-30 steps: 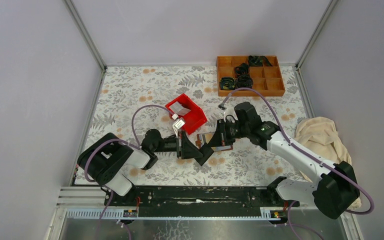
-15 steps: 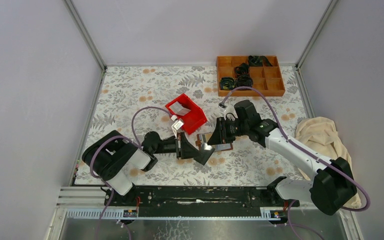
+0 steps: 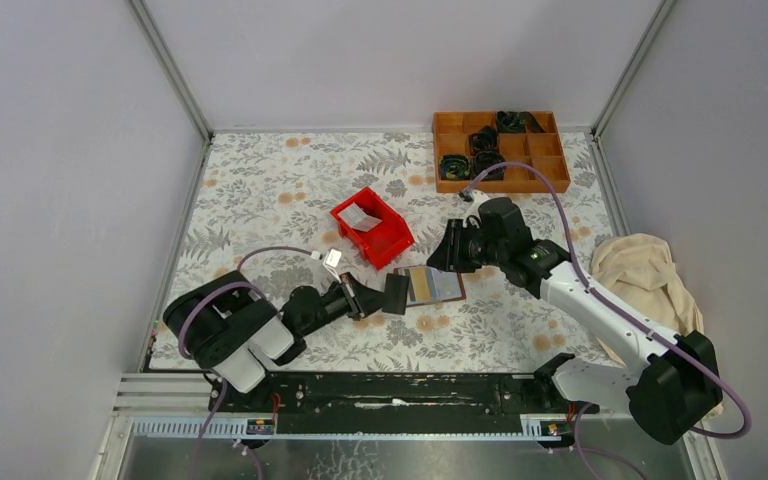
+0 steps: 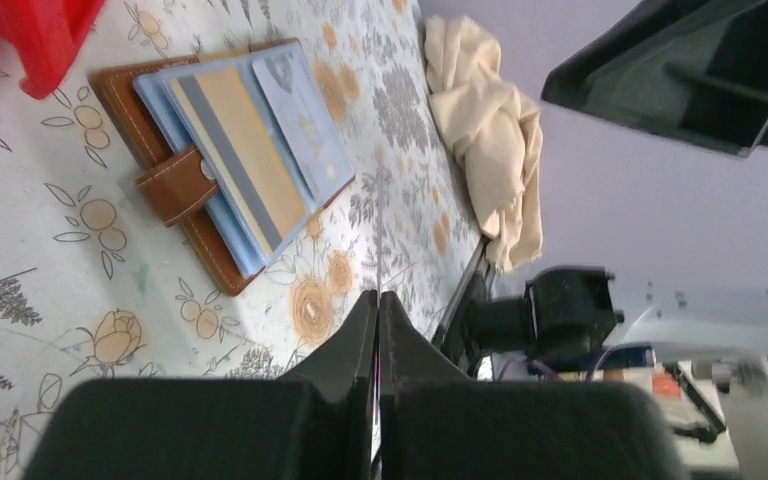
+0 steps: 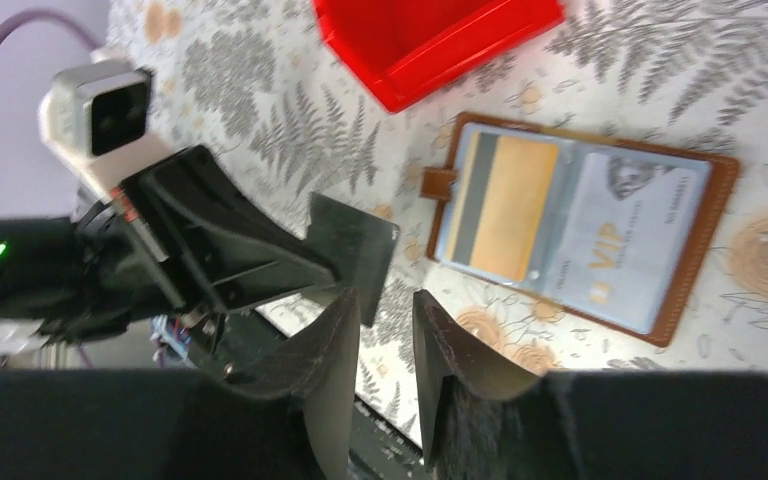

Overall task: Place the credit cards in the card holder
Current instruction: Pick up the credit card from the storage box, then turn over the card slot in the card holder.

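Card holder (image 3: 432,285) is lying open flat on the floral desk (image 3: 260,190), just in front of the red bin (image 3: 372,228). Two cards are on its pale blue lining, side by side: the gold card (image 5: 505,205) on the snap-strap half and the pale VIP card (image 5: 625,240) on the other. The left fingers (image 4: 377,310) are pressed fully together with a thin dark card between them, low over the desk right beside the holder's strap side. The right fingers (image 5: 384,305) have a small gap between them and grip nothing, up above the holder's far edge. A beige cloth (image 3: 645,275) is bunched up off to the right.
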Action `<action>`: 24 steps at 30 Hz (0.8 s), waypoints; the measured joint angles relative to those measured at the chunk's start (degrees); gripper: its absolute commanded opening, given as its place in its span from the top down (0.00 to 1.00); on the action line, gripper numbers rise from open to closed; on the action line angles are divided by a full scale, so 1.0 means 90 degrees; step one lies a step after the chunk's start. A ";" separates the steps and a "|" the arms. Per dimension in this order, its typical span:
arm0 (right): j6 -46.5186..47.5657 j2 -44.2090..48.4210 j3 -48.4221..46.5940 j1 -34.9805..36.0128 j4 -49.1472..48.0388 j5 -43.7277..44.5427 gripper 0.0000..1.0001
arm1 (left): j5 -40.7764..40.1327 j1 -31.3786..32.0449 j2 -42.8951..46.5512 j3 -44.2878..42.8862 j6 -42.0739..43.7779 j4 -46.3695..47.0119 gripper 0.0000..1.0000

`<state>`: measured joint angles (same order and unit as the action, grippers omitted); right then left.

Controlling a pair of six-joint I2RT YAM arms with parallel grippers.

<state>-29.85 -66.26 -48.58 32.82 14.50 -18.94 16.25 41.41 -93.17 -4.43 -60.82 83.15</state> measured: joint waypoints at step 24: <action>0.0002 -0.0277 0.0136 -0.0022 -0.0039 0.1528 0.70 | -0.4697 0.1656 0.1501 -0.0899 -0.0046 -0.4124 1.00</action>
<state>-29.82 -68.75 -47.35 32.62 14.15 -5.19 -26.02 56.31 -79.66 -12.51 -61.23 46.04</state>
